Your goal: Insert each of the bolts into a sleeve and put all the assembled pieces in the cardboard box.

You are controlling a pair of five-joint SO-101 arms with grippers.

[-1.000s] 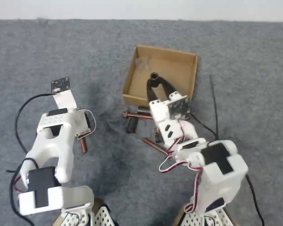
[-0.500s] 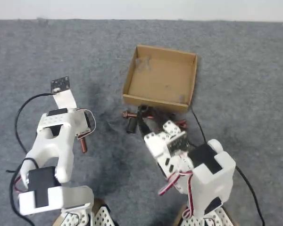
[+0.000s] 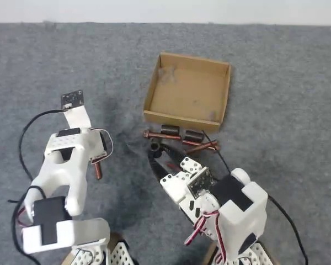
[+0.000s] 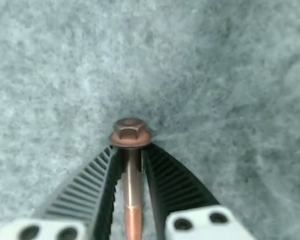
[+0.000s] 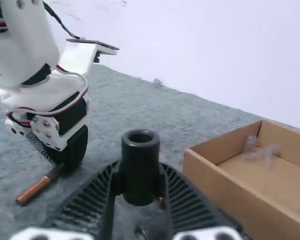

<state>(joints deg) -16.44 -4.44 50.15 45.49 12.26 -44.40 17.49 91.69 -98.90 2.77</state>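
My left gripper (image 4: 131,150) is shut on a copper bolt (image 4: 130,134), its hex head just beyond the fingertips. From above, that bolt (image 3: 98,170) pokes out under the left arm's gripper (image 3: 97,162). My right gripper (image 5: 140,187) is shut on a black sleeve (image 5: 140,165), held upright with its bore open on top. In the high view this sleeve (image 3: 154,147) sits at the tip of the right gripper (image 3: 156,155), in front of the cardboard box (image 3: 185,118). The right wrist view also has the left arm's gripper (image 5: 60,147) with the bolt's threaded end (image 5: 36,189).
Just in front of the box lie a bolt (image 3: 151,134), two black sleeves (image 3: 169,130) (image 3: 194,134) and another bolt (image 3: 203,146). The box wall (image 5: 230,192) stands close beside the held sleeve. Grey carpet (image 3: 276,99) spreads around; a cable (image 3: 22,149) loops at the left arm.
The right arm drew back from over the box to the loose parts, kept hold of the black sleeve and now holds it nearer the left arm. The left arm kept still.
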